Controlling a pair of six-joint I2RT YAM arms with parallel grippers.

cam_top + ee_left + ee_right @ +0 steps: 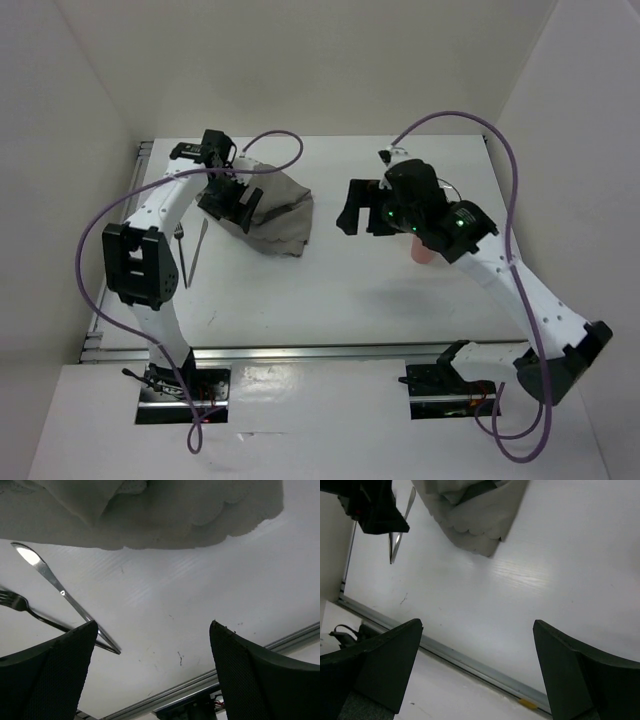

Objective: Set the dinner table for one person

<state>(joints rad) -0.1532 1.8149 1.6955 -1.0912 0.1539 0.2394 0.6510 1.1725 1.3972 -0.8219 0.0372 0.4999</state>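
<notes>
step: we judge this as early setup, since nothing is laid out as a place setting yet; the grey cloth mat (283, 218) sits crumpled in a heap, not spread
dinner table: white top (330, 290) fills the workspace, with the arms over its far half and the middle and near part bare
left gripper (152, 625): jaws wide apart and holding nothing; it hangs above the table just at the near edge of the mat
right gripper (478, 625): jaws also fully spread and empty; it points across the table toward the mat from the right, well apart from it
cutlery: knife (60, 592) and fork (20, 604) lie on the table left of the mat, their handles converging at the near end
next move: we'd expect 1 gripper to take a mat edge and pull it flat, likely the left as it is closest; that needs a low pinch on thin fabric without snagging the knife beside it
hidden: a small pink item (424, 252) sits under the right arm, mostly covered; possibly a cup, but we can't tell
hard to make out: the top view shows only thin slivers of cutlery; we can't tell whether the handles touch or just overlap, and the mat folds may hide more
</notes>
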